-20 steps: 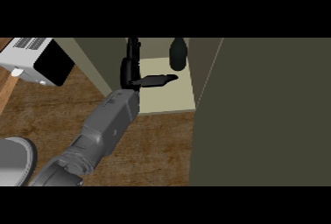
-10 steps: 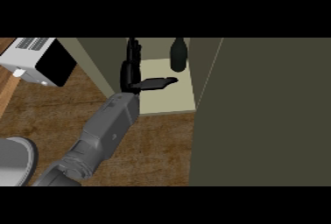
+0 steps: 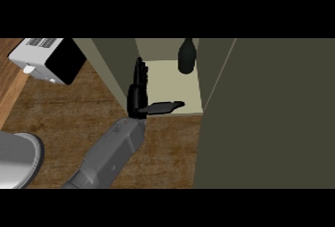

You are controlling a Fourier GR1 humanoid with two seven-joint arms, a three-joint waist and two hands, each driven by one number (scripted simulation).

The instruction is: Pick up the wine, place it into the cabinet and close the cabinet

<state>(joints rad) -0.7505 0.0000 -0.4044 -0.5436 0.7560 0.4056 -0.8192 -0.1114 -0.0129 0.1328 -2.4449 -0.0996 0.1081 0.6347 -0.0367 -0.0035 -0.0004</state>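
Right, we've got our left hand [image 3: 138,95] up along the left side of the cabinet [image 3: 163,88], fingers straight, thumb sticking out, holding nothing; the wine [image 3: 187,56] stands far inside.

From my station I see a brown wood-grain counter [image 3: 65,111] spreading below and to the left of the left hand [image 3: 138,91]. Up and to the left of the hand sits a white appliance [image 3: 36,55] with a black face [image 3: 65,62]. At the far left a lighter wooden strip [image 3: 8,95] edges the counter. Well below and left of the hand, a grey round object [image 3: 16,159] is cut by the frame. The cabinet [image 3: 160,48] stands open just right of the hand, its olive upright panel [image 3: 108,62] beside the hand and its pale shelf floor [image 3: 186,91] brightly lit. Further right a broad dark olive panel [image 3: 274,115] fills the view in shadow.
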